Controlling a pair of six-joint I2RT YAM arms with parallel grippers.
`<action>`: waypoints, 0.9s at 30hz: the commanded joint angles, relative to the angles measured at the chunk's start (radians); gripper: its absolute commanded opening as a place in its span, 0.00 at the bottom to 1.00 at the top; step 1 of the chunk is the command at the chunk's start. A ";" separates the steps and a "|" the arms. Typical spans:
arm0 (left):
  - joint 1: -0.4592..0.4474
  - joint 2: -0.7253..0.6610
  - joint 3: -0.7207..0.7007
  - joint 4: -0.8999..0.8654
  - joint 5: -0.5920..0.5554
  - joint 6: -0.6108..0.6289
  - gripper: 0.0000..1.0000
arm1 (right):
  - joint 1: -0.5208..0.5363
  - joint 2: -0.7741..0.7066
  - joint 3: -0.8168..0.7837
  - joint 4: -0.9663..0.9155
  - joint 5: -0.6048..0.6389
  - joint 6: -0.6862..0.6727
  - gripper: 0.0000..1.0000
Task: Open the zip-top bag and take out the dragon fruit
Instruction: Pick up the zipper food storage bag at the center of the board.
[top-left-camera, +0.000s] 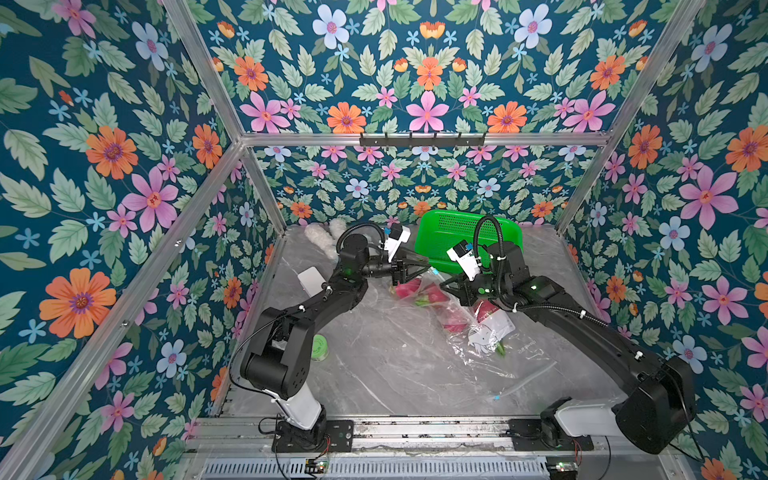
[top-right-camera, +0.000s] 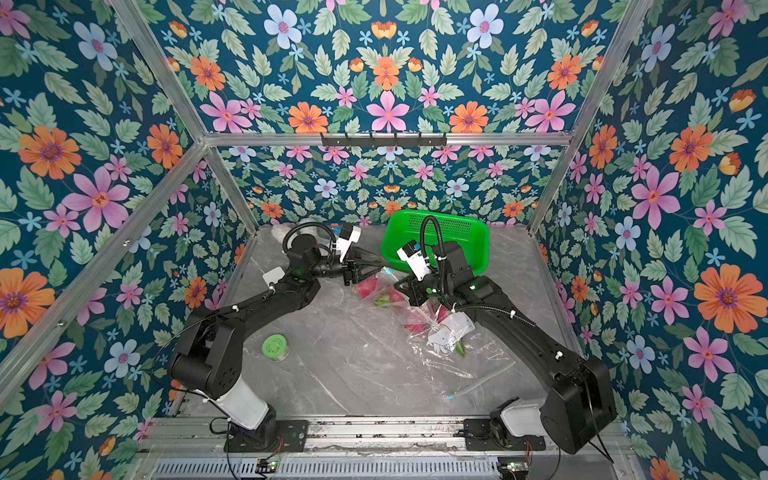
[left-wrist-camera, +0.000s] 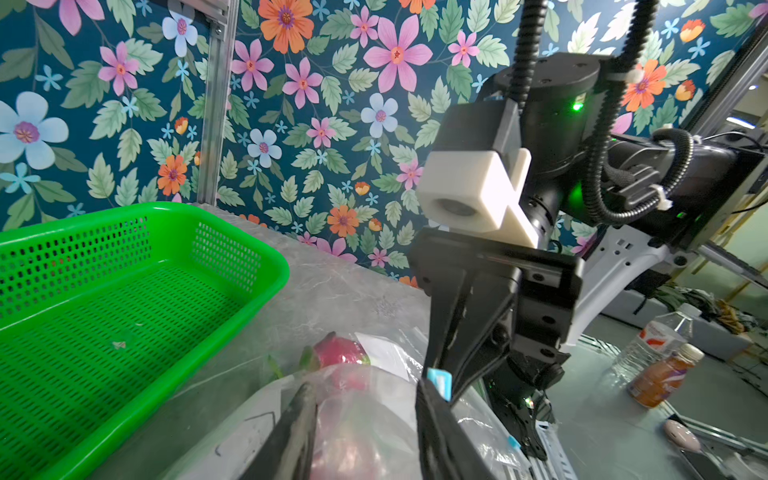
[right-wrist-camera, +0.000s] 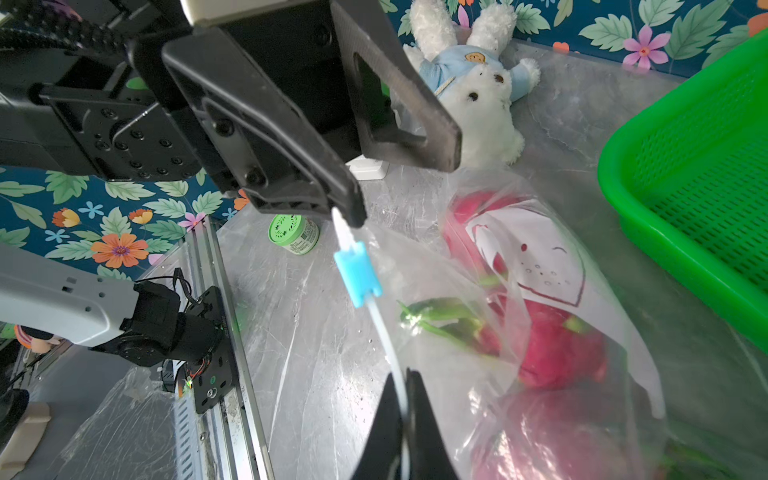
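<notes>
Two grippers (top-left-camera: 422, 267) (top-left-camera: 444, 286), two zip-top bags (top-left-camera: 487, 332), dragon fruit (top-left-camera: 435, 296) inside, one green basket (top-left-camera: 449, 224)

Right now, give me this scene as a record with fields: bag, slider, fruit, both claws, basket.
bag: clear zip-top bag, zip edge lifted
slider: blue slider on the zip strip, between the claws
fruit: dragon fruit inside the bag
left claw: open, one finger by the strip's end
right claw: shut on the zip strip
basket: green basket beside the bag, no fruit in it

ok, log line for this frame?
right gripper: shut on zip strip | left gripper: open, near blue slider | dragon fruit: in bag
</notes>
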 joint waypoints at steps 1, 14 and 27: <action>-0.001 0.009 -0.002 0.095 0.063 -0.086 0.43 | -0.001 0.005 0.007 0.031 -0.019 -0.018 0.00; 0.009 0.077 -0.036 0.609 0.079 -0.521 0.54 | -0.005 0.010 -0.003 0.029 0.027 -0.016 0.00; 0.008 0.113 -0.025 0.585 0.057 -0.520 0.52 | -0.005 0.012 -0.007 0.052 0.001 -0.008 0.00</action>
